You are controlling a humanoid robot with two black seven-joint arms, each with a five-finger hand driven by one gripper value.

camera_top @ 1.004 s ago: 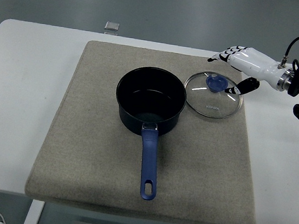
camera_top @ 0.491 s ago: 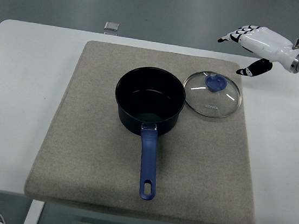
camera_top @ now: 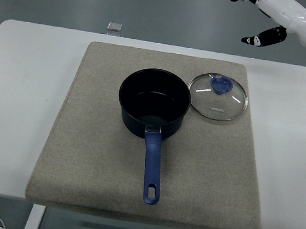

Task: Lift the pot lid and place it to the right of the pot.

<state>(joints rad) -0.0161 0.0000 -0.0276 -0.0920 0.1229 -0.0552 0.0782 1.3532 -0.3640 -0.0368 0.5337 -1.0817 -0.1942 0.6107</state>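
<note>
Round glass pot lid with blue knob [camera_top: 217, 98] lies flat on the beige felt mat [camera_top: 97, 158], knob up, just to the right of the dark blue saucepan [camera_top: 154, 102] and nearly touching its rim; being round, the lid has no long axis, and its printed mark sits on the near part of the glass. Saucepan stands upright and uncovered, with its blue handle [camera_top: 151, 167] running straight toward the near table edge, hanging hole at the near end. Mat rests on the white table [camera_top: 18, 75]. White right hand [camera_top: 268, 14] is at the top right corner, above and beyond the far table edge, fingers spread, thumb apart, holding nothing. Compared with one second ago: hand then hovered right over the lid's far right rim; it has since risen and drawn back well clear. Lid and saucepan unchanged in position. Small grey square object [camera_top: 114, 26] lies on the floor beyond the table.
</note>
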